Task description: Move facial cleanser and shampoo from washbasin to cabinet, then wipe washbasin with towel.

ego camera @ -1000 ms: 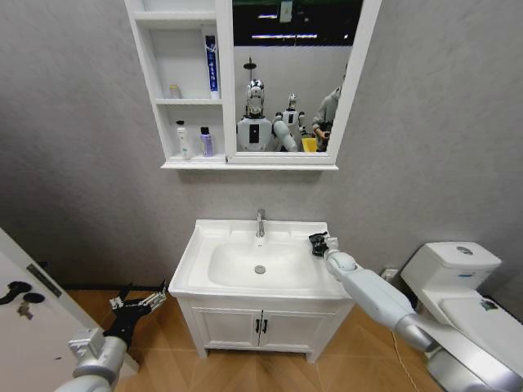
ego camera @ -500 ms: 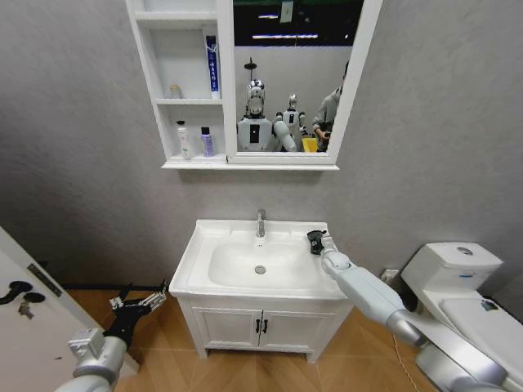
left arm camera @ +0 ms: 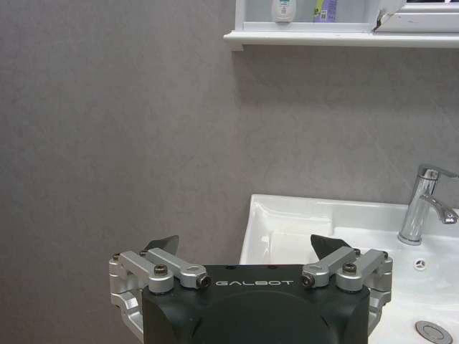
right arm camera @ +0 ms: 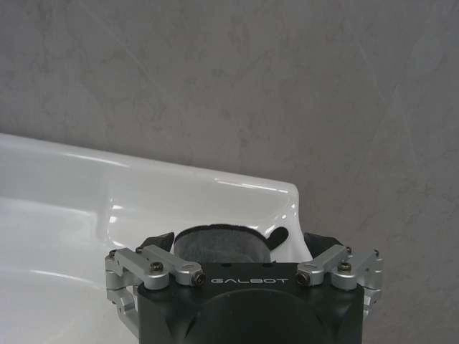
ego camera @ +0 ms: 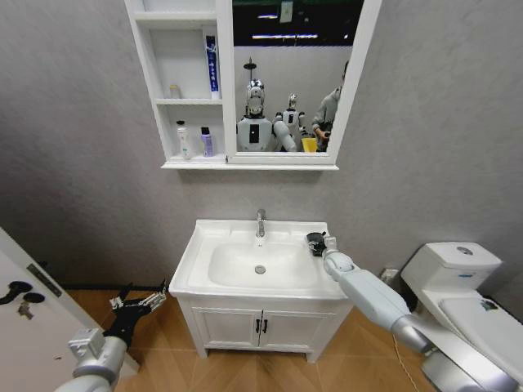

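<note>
Wipe stage, going by the layout. The two small bottles stand on the lowest open shelf of the cabinet, at 11 o'clock in the head view; one white, one purple-labelled. They look like the cleanser and shampoo, labels too small to read. The left wrist view catches them on the shelf too.

The washbasin rim carries no bottles, so the move part reads as done.

The right gripper sits at the back right corner of the basin rim, about 3 o'clock from the tap. The right wrist view shows the dark grey towel bunched between the fingers, which are opening to let it go, with the cloth at the white rim corner. Cannot tell for sure if the cloth presses the surface or hovers just above.

The left gripper is parked low at 7 o'clock, well apart from the basin, beside the vanity cupboard. Fingers spread apart, holding nothing.

Left to do, as a judgement: little or none of the wiping. The towel is at one corner; bowl, front rim and left rim show no sign either way. The toilet at 4 o'clock is not involved.
</note>
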